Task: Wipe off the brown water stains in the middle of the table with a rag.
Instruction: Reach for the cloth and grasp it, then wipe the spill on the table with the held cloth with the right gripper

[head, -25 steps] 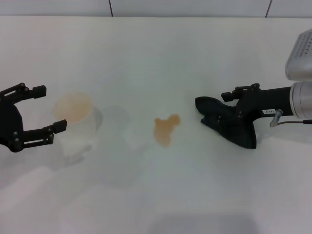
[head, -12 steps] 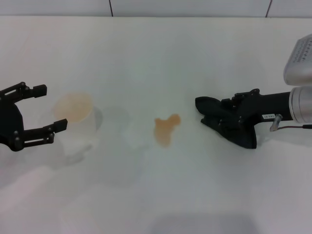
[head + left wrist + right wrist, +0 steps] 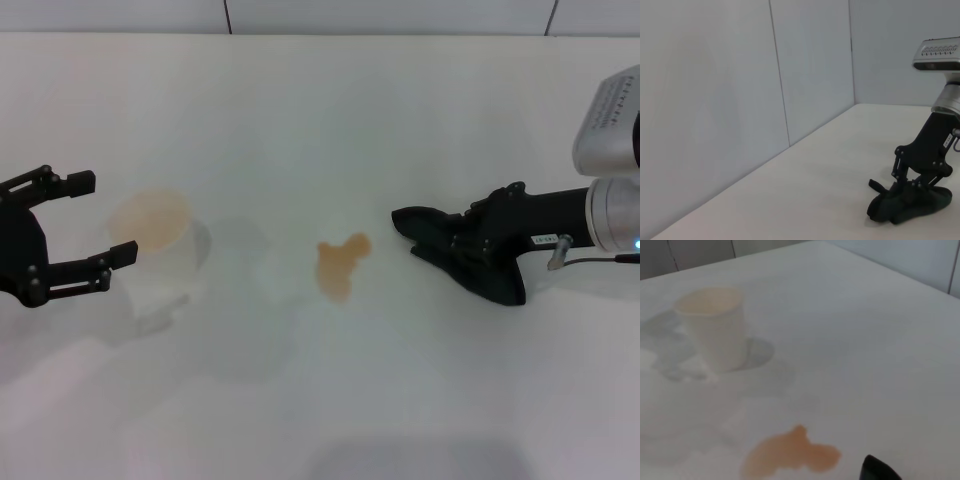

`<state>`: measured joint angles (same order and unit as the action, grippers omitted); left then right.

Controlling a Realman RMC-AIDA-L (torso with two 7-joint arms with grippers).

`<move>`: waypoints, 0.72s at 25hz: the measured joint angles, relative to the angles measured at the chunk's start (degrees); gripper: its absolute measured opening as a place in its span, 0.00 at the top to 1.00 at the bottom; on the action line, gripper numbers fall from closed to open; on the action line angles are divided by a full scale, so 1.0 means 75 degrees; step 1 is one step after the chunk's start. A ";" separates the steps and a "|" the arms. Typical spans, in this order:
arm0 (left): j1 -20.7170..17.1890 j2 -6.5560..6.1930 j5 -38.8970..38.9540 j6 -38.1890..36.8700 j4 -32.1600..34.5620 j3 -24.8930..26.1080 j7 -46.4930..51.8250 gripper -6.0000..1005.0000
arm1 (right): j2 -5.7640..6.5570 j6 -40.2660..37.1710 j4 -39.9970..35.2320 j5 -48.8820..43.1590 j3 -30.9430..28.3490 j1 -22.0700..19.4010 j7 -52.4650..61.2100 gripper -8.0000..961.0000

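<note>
The brown water stains [image 3: 342, 266] lie as one lobed orange-brown blotch in the middle of the white table [image 3: 320, 120]. They also show in the right wrist view [image 3: 790, 455]. The black rag [image 3: 470, 268] lies to the right of the blotch, its pointed corner a short gap from it. My right gripper [image 3: 462, 238] is closing on the rag and holds it down on the table. The left wrist view shows this gripper [image 3: 918, 176] on the bunched rag [image 3: 907, 206]. The rag's corner shows in the right wrist view [image 3: 879, 471]. My left gripper [image 3: 95, 220] is open at the far left.
A cream-white paper cup [image 3: 155, 245] stands upright left of the stain, just beyond my left gripper's fingertips [image 3: 118, 256]; it also shows in the right wrist view [image 3: 715, 325]. A tiled wall runs along the table's far edge.
My right gripper has moved a little to the left with the rag, so the rag's corner is closer to the stain. The left arm has not moved.
</note>
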<state>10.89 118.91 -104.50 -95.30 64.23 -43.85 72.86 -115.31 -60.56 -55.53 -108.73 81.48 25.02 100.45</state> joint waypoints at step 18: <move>0.0118 -0.0008 0.0004 0.0109 -0.0135 -0.0001 -0.0041 0.12 | -0.0001 0.0011 -0.0808 -0.0358 0.0643 0.0042 0.1032 0.93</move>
<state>11.77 118.85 -104.46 -94.48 63.21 -43.86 72.55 -115.31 -60.48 -61.59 -111.42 86.30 25.33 108.19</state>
